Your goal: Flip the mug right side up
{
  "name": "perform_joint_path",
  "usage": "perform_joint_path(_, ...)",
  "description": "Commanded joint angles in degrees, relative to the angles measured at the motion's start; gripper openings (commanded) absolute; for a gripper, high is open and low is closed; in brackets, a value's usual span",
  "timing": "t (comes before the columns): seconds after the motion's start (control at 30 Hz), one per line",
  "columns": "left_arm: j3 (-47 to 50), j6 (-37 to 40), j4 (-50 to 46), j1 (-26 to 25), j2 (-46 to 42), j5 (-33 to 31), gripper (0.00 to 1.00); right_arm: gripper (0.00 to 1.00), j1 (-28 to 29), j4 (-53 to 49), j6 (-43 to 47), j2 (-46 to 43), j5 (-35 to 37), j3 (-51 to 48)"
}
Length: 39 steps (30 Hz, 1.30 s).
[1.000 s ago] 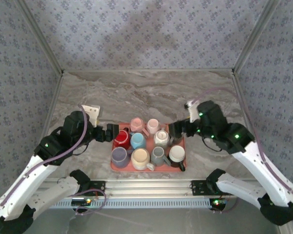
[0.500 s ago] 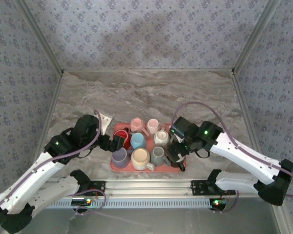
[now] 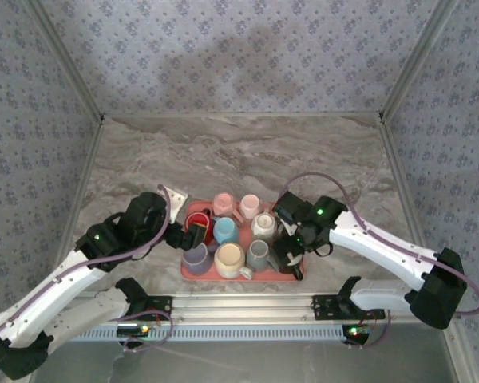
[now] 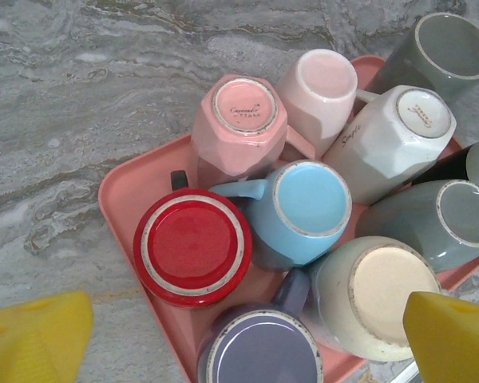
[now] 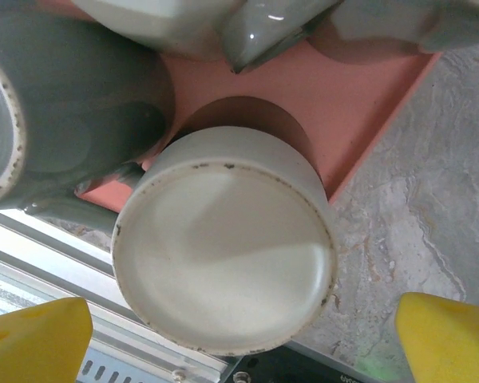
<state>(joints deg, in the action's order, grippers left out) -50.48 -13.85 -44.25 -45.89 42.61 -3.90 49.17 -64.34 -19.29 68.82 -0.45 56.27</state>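
Here we see the upturned mug (image 5: 223, 247) standing base-up straight below our right claw (image 5: 239, 339), spread wide and empty.

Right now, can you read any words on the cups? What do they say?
"Simple", or something close to it: slanted writing on the side of the white mug.
Bottom of the pink mug: a curly stamp with tiny print under it, too blurred to read.
Bottom of the white mug: tiny print, too small to read.
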Motion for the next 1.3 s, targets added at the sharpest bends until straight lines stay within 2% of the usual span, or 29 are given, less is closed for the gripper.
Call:
perform_joint_path(0.0, 0.29, 1.23, 1.1, -0.48, -1.48, -2.18, 1.0, 1.0, -0.53, 0.54, -0.31, 1.21, -2.16, -0.36)
perform_joint_path(0.37, 0.54, 1.1, 0.98, -0.62, -1.57, -2.86, 1.0, 0.99, -0.52, 3.76, 0.18, 4.22, -0.61, -1.22)
perform_joint_path(0.57, 0.54, 1.01, 0.83, -0.61, -0.75, -2.89, 1.0, 0.91, -0.54, 3.65, 0.28, 5.03, -2.16, -2.16)
perform_joint_path(0.93, 0.45, 1.01, 0.57, -0.63, -0.88, -4.01, 1.0, 0.88, 0.94, 3.34, 0.32, 9.04, -3.1, -2.61)
perform_joint_path(1.1, 0.43, 0.97, 0.62, -0.61, -1.15, -4.36, 1.0, 0.77, 0.77, 3.08, 0.52, 9.32, -2.5, -2.64)
perform_joint_path(1.27, 0.51, 0.99, 0.55, -0.63, -1.31, -4.69, 1.0, 0.61, 0.69, 3.19, 0.73, 8.85, -2.97, -2.48)
